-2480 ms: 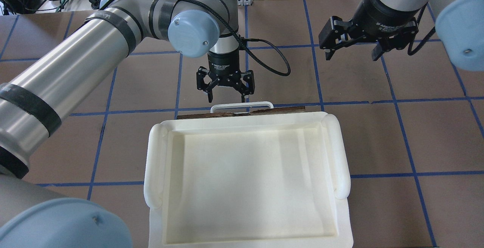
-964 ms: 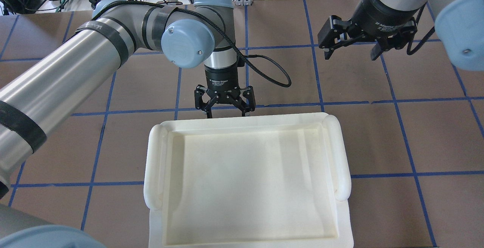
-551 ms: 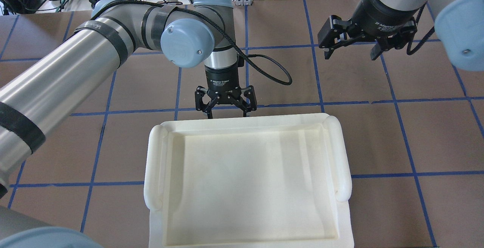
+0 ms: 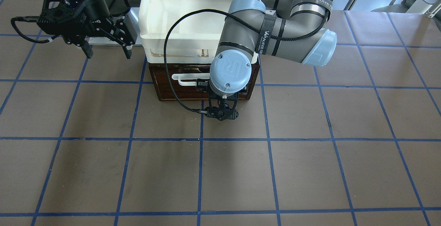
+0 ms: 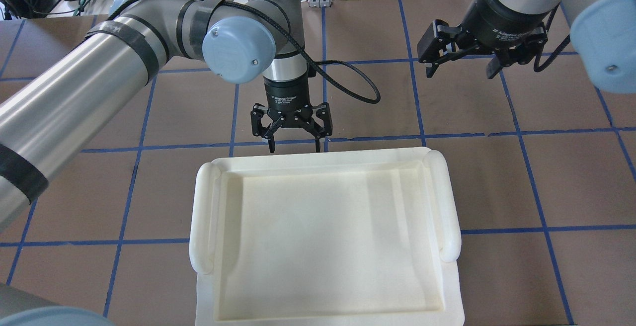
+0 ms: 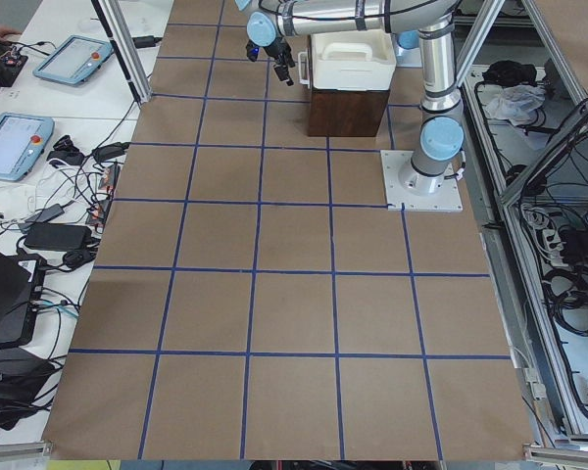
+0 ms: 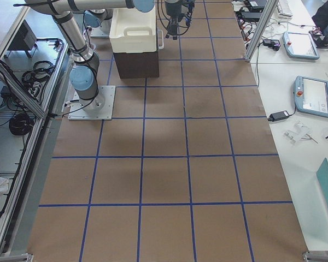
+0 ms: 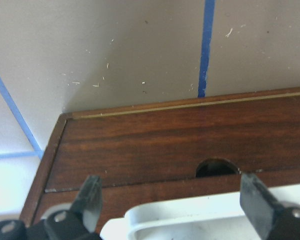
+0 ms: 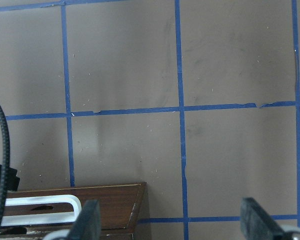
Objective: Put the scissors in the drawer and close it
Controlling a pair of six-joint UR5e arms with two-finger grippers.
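**Drawer looks shut; we judge only the retreat is left**

Our left gripper (image 5: 294, 147) hangs with jaws spread wide, holding nothing, just in front of the drawer (image 4: 165, 90). The drawer's glossy dark wood front looks pushed home beneath the matte white plastic tray (image 5: 449, 202). Its rounded white bar handle (image 8: 190, 225) sits close below the fingers. The scissors show in 0 views; we judge them inside. Next comes a straight, clean backing-off. The right gripper (image 5: 462, 70) hovers wide and empty, well apart.
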